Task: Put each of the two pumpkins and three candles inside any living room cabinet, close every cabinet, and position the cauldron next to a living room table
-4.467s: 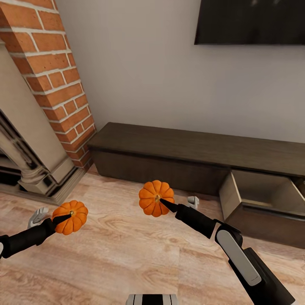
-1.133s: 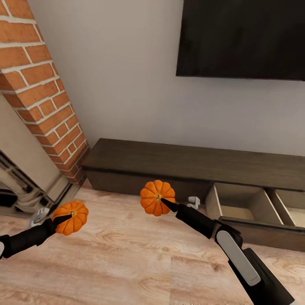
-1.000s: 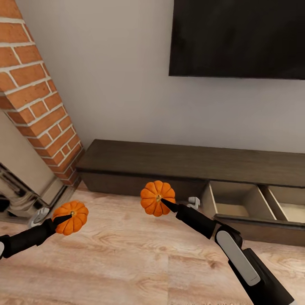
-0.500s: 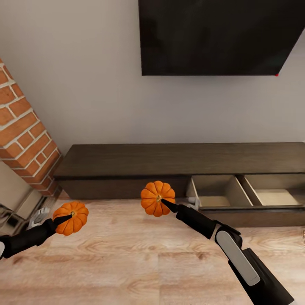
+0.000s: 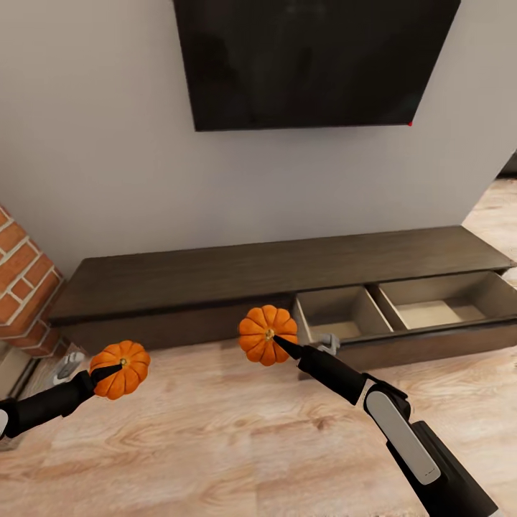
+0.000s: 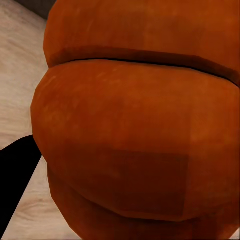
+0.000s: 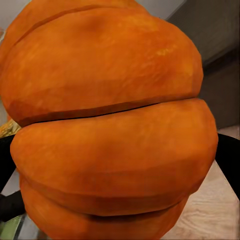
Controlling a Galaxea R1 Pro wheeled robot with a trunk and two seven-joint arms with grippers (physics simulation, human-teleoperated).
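Note:
Two orange ribbed pumpkins hang above the wooden floor in the head view. My left gripper [image 5: 115,372] is shut on one pumpkin [image 5: 122,368] at the left. My right gripper [image 5: 276,343] is shut on the other pumpkin [image 5: 266,334] near the middle. Each wrist view shows its pumpkin very close: the left one [image 6: 140,125], the right one [image 7: 110,125]. Behind them the long dark-brown cabinet [image 5: 215,276] runs along the wall. Its right-hand drawer [image 5: 402,309] stands pulled out, showing two pale beige compartments. The right pumpkin is just left of that drawer's front corner.
A large black TV [image 5: 309,61] hangs on the grey wall above the cabinet. A red brick column [image 5: 18,280] stands at the left edge. Light wood floor [image 5: 215,445] spreads in front of the cabinet and past its right end.
The view has swung to the right: the brick column slid toward the left edge and the open drawer came further into view. Both grippers keep their pumpkins in the same place in the picture.

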